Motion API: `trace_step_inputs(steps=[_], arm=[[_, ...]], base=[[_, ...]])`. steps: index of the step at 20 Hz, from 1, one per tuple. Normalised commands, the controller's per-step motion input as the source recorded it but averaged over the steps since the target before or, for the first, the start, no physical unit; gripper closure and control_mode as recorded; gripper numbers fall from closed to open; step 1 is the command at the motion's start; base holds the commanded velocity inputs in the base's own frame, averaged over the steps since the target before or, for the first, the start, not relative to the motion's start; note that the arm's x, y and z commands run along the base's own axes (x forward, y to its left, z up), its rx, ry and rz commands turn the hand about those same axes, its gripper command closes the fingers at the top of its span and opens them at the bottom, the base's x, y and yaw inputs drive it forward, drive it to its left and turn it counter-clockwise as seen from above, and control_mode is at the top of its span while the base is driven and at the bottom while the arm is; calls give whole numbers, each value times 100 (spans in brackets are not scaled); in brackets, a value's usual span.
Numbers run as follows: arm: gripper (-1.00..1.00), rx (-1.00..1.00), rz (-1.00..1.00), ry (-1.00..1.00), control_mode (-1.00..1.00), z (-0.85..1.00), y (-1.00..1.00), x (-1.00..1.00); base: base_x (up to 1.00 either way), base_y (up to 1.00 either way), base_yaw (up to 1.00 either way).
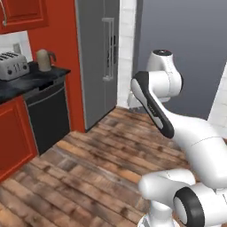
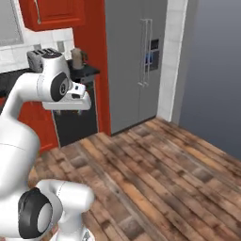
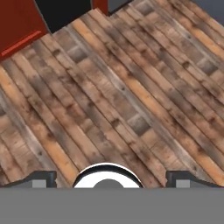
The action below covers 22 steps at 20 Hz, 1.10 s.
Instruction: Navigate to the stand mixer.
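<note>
I see a worn wooden plank floor running up to red cabinets, a black dishwasher and a tall grey fridge. On the dark counter stand a silver toaster and a beige kettle. No writing is readable. The stand mixer isn't anywhere I can see. My gripper points down at the floor, fingertips wide apart, holding nothing.

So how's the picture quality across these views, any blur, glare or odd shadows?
Left base view: soft, slightly blurry render; even light, no hard shadows, faint sheen on the fridge. Right base view: similar softness; the toaster and kettle look fuzzy. Hand view: wooden floor planks fairly crisp, flat lighting, no glare; fingertips dark.
</note>
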Motion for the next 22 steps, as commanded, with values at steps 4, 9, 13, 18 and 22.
trace_step_inputs(steps=[4, 9, 13, 18, 22], arm=[[-100, 0, 0, 0, 100, 0, 0, 0], [-100, 0, 0, 0, 100, 0, 0, 0], [-100, 0, 0, 0, 100, 0, 0, 0], [-100, 0, 0, 0, 100, 0, 0, 0], [-100, 0, 0, 0, 100, 0, 0, 0]], base=[[13, -27, -79], [12, -31, -77], [9, -31, -77], [6, -31, -77], [8, -31, -75]])
